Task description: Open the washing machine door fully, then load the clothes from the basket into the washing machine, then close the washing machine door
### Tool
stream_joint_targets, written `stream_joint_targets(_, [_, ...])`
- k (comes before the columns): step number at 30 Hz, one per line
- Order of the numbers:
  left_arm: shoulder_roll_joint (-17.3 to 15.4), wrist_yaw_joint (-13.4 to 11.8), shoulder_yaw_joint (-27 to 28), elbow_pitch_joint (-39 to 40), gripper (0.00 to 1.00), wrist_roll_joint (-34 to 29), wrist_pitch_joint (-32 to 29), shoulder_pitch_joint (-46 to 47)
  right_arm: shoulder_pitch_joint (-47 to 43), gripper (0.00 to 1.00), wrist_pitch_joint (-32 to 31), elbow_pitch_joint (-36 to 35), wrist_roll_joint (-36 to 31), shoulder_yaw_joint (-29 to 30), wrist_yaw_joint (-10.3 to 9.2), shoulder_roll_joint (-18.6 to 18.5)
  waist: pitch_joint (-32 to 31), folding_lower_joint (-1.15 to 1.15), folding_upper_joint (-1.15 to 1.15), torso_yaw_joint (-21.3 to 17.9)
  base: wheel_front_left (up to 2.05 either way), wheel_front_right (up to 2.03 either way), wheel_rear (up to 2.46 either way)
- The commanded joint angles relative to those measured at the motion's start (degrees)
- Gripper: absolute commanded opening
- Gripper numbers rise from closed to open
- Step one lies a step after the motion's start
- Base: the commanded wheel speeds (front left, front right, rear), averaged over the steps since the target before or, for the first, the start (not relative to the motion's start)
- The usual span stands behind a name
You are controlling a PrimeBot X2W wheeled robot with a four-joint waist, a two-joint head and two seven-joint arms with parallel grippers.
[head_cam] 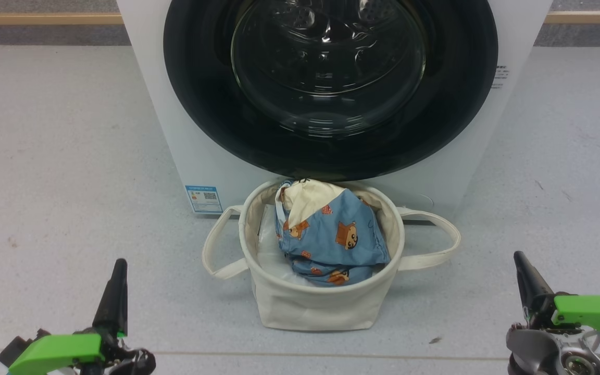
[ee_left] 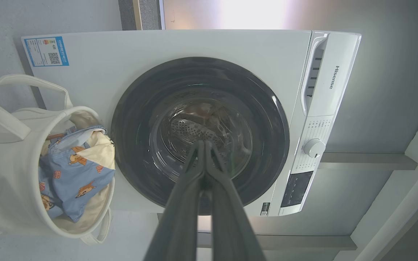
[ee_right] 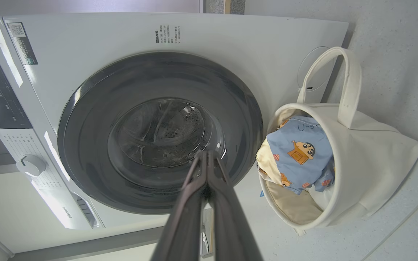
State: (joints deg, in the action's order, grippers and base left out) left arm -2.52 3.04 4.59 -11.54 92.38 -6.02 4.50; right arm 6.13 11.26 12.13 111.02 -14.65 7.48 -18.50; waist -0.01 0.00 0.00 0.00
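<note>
I see pale grey speckled floor (head_cam: 60,156), with a thin seam (head_cam: 279,355) crossing it close to me. Along the far edge a wooden strip (head_cam: 45,19) runs above a darker grey band (head_cam: 45,35). Bright glare (ee_left: 252,14) washes the wall (ee_left: 383,72).

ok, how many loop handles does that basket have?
2. One handle loops out from the basket on the head view's left, the other handle on its right. No sign of a hidden third.

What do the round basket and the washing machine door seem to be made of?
The small cream soft-sided basket looks like matte canvas: its wall creases and sags. The round black-rimmed washing machine door seems glossy plastic around a clear glass bowl, judging by sharp reflections.
</note>
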Motion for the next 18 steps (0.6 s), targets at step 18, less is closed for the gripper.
stream_joint_targets(18, [-0.36,0.31,2.02,2.03,0.00,-0.23,-0.42,1.38,1.17,0.00,0.38,-2.21,0.32,-0.84,0.01,-1.50,0.00,0.00,0.00,0.00,0.00,0.00,0.00])
